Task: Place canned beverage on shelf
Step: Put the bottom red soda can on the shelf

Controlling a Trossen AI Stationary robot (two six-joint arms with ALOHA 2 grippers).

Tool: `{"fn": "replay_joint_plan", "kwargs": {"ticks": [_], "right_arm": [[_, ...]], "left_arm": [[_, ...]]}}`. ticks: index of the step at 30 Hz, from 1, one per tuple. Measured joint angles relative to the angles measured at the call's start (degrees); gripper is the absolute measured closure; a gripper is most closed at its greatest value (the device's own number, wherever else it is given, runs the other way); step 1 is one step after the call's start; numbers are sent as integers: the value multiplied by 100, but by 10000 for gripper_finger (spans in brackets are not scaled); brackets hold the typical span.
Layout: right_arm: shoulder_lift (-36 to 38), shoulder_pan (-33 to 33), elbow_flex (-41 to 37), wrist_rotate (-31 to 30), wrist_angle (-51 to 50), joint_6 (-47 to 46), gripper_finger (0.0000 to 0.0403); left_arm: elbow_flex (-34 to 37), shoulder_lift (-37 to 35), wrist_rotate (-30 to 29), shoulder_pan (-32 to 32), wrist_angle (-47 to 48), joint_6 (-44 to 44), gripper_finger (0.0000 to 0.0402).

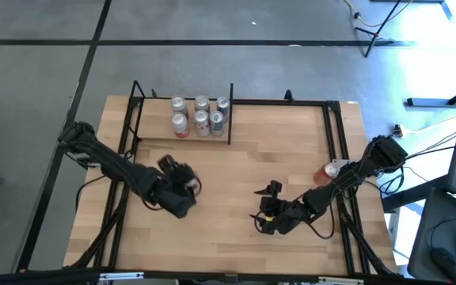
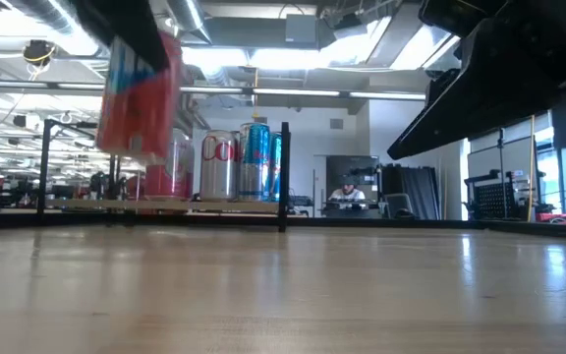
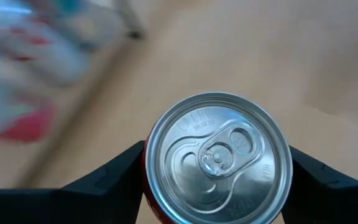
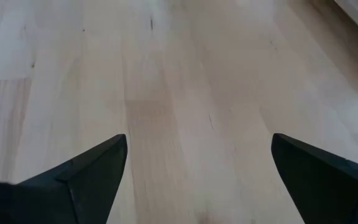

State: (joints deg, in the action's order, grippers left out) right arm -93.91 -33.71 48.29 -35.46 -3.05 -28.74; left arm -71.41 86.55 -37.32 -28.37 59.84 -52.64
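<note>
My left gripper is shut on a red canned beverage, whose silver top with its pull tab faces the left wrist camera. The low view shows this can tilted and well above the tabletop, near the table's left. The shelf, a light-wood plank in black rods, stands at the far left. Several cans stand upright on it. My right gripper waits open over bare wood right of centre, with nothing between its fingers. My left gripper pinches the can between its two fingers, one on each side of the can's wall just below the top rim. The fingers slant downward onto it. The can is lifted clear of the table and tilted.
Another red can stands by the table's right edge beside the right arm. Black metal rods frame the table's far and side edges. Open wood lies between my left gripper and the shelf. A person sits in the room far behind.
</note>
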Motion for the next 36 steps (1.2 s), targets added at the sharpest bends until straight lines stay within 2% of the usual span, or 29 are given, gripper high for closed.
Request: {"fn": "replay_joint_plan", "kwargs": {"ticks": [4,8,15,19,24,29,36], "right_arm": [[0,0,0,-215,2,161,20],[43,0,0,-306,-13,356,20],[427,0,0,-401,-30,665,20],[567,37,2,-586,-139,887,20],[568,423,2,-503,-146,1250,20],[568,1027,2,-102,-273,1344,20],[568,1555,2,163,-479,1616,20]], "left_arm": [[-801,-16,-404,123,1826,-762,146],[-1072,-224,-724,410,2997,-1479,143],[-297,-1770,-1041,1695,2990,-1617,141],[194,-2656,-971,2704,2606,-1173,140],[570,-3093,-761,3802,1615,-39,139],[825,-3003,-155,5161,351,1552,139],[1136,-2520,815,6849,-720,2990,138]]}}
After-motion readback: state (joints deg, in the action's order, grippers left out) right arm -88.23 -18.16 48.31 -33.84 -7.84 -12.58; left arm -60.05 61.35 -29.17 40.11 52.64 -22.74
